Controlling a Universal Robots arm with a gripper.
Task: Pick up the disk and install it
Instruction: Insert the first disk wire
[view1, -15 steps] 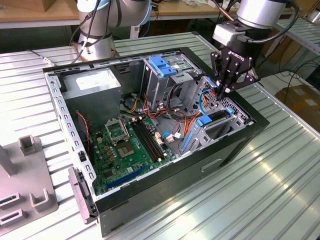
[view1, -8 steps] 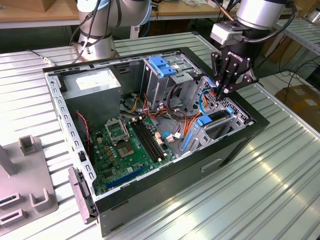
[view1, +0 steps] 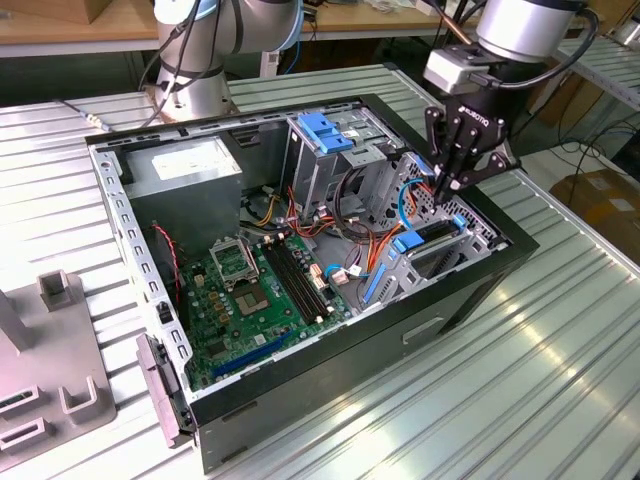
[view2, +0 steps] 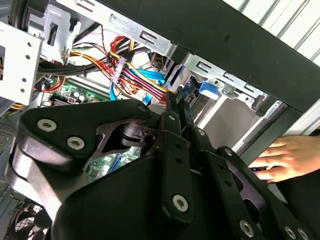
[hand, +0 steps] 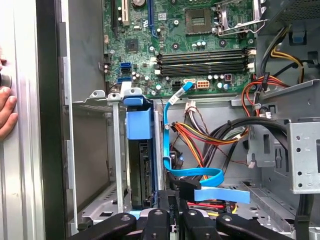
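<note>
Look at the gripper in the exterior view: hanging over the front corner of the computer case, at the exterior view's right, with both fingers pinched close together and nothing to see between them. Almost closed, but likely holding something thin, as far as can be told. Touching the thing below, or just above it? Hard to tell from here.

Find the disk just left of those tips in the first wrist view: down in the metal bay, standing on its edge, with its blue frame on top. Seems to be most of the way in already, so likely the pushing-home part of the job.

To do this part well, push straight down along the bay, never at a slant. Press on the blue frame, not on the grey metal or the label. Go slow and gentle, and stop at the first firm stop.

Keep the closed tips away from the blue flat cable and the bunch of red, yellow and orange wires just beside the bay. Easy to snag! Mind the green board too.

Watch out for the person's hand resting just outside the case wall: near, but apart from the gripper
</note>
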